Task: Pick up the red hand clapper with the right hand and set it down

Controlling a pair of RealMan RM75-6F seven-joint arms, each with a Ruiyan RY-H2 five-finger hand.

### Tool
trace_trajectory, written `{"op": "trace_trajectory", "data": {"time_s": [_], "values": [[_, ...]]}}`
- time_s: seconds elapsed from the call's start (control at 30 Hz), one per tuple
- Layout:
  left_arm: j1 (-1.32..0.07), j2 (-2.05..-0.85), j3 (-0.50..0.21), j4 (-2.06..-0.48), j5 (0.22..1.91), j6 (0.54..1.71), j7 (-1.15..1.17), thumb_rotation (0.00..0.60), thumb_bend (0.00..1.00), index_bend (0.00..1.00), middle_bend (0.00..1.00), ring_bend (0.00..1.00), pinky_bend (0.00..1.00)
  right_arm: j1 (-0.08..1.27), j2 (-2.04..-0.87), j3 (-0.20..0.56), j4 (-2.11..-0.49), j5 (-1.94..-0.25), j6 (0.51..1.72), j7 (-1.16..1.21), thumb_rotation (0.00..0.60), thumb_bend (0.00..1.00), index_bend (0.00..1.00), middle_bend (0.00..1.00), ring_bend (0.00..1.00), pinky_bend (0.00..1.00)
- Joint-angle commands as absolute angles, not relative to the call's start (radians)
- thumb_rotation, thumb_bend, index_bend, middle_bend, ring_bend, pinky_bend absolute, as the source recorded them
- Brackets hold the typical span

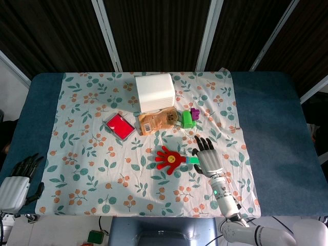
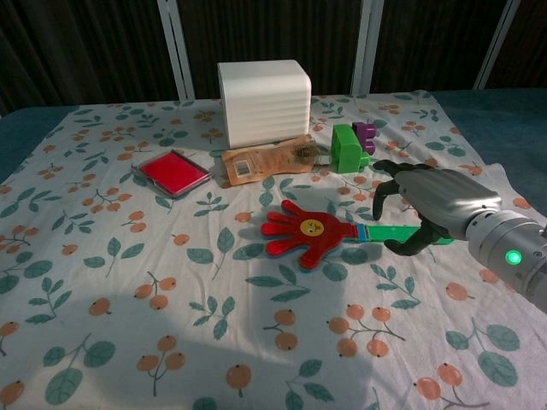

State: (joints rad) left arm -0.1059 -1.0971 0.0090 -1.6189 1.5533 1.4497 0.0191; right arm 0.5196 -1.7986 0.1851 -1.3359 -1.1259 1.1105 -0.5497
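The red hand clapper (image 1: 168, 160) (image 2: 308, 231) lies flat on the floral cloth, its green handle (image 2: 389, 232) pointing right. My right hand (image 1: 207, 159) (image 2: 432, 205) arches over the far end of that handle, fingers spread and curved down on the far side and the thumb on the near side. The handle runs under the palm, and the fingers have not closed on it. My left hand (image 1: 18, 182) hangs off the table's near left corner, holding nothing, fingers apart. The chest view does not show it.
A white box (image 1: 154, 92) (image 2: 263, 102) stands at the back centre. In front of it lie a brown packet (image 1: 156, 121) (image 2: 269, 160), a flat red case (image 1: 119, 126) (image 2: 173, 172) and a green and purple block (image 1: 188, 118) (image 2: 349, 147), the block just beyond my right hand.
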Motion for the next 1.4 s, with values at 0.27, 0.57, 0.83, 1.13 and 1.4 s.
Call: {"op": "trace_trajectory", "data": {"time_s": [0.27,0.57,0.83,1.13,1.4], "values": [[-0.102,-1.092,0.011,-1.619,1.560,1.459,0.011,0.600,0.48,0.00,0.00,0.02,0.14,0.529,-1.815,0.179,-1.310,-1.113,1.103,-0.548,0.600,0.42,0.56,0.02,0.00,0.00],[-0.100,-1.090,0.011,-1.619,1.561,1.463,0.010,0.600,0.48,0.00,0.00,0.02,0.14,0.533,-1.819,0.182,-1.299,-1.101,1.099,-0.542,0.600,0.45,0.56,0.02,0.00,0.00],[-0.099,-1.090,0.012,-1.620,1.563,1.462,0.012,0.600,0.47,0.00,0.00,0.02,0.14,0.537,-1.823,0.187,-1.296,-1.103,1.104,-0.525,0.600,0.47,0.63,0.11,0.00,0.00],[-0.099,-1.090,0.013,-1.620,1.566,1.464,0.013,0.600,0.47,0.00,0.00,0.02,0.14,0.523,-1.826,0.185,-1.270,-1.204,1.158,-0.365,0.600,0.56,0.76,0.45,0.34,0.38],[-0.099,-1.091,0.012,-1.621,1.563,1.463,0.017,0.600,0.47,0.00,0.00,0.02,0.14,0.521,-1.833,0.181,-1.246,-1.240,1.167,-0.305,0.600,0.58,0.80,0.57,0.53,0.57]]}}
